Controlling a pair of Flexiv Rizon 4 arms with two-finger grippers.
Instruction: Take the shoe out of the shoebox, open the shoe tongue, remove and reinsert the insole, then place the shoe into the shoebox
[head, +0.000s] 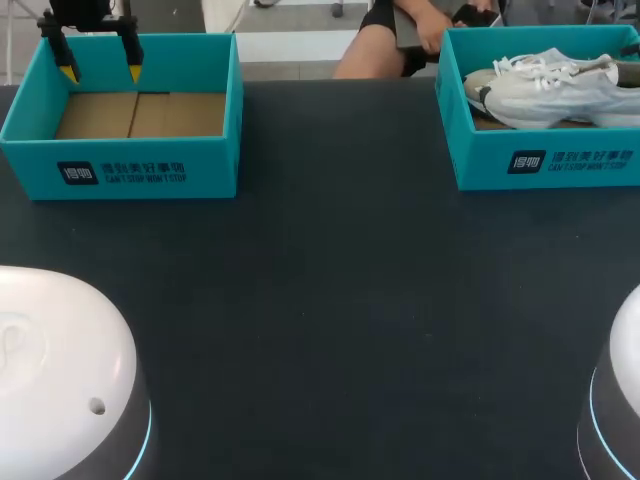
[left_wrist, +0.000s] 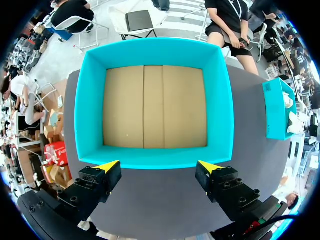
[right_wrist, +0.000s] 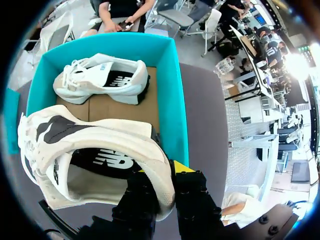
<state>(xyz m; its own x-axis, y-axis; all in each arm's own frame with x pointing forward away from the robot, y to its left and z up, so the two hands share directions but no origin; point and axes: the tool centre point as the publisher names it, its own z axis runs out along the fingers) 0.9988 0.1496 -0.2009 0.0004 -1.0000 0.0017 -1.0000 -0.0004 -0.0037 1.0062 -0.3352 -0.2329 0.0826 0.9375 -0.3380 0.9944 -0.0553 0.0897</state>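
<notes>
Dark tabletop spans the head view. White arm bases sit at 7 and 5 o'clock.

Left box, teal, at 10 o'clock: open, bare cardboard floor. The left wrist view shows the same box directly ahead of the fingers.

Right box, teal, at 2 o'clock. In the head view white shoe upper with laces shows above its rim, toe toward 9 o'clock. The right wrist view shows this box with two white shoes.

Held shoe: white with dark patches, opening facing the wrist camera, at the near side of the right box. Its heel collar lies between the fingers. Cannot tell whether its sole rests on the box floor.

Second shoe: white, lying on the cardboard floor at the far side of the right box, apart from the held shoe.

Left end effector: over the far edge of the left box at 10 o'clock. Its fingers are spread wide with nothing between them, as the left wrist view confirms.

Right end effector: clamped on the held shoe's heel wall, one finger inside the opening and the other outside with its yellow tip showing.
</notes>
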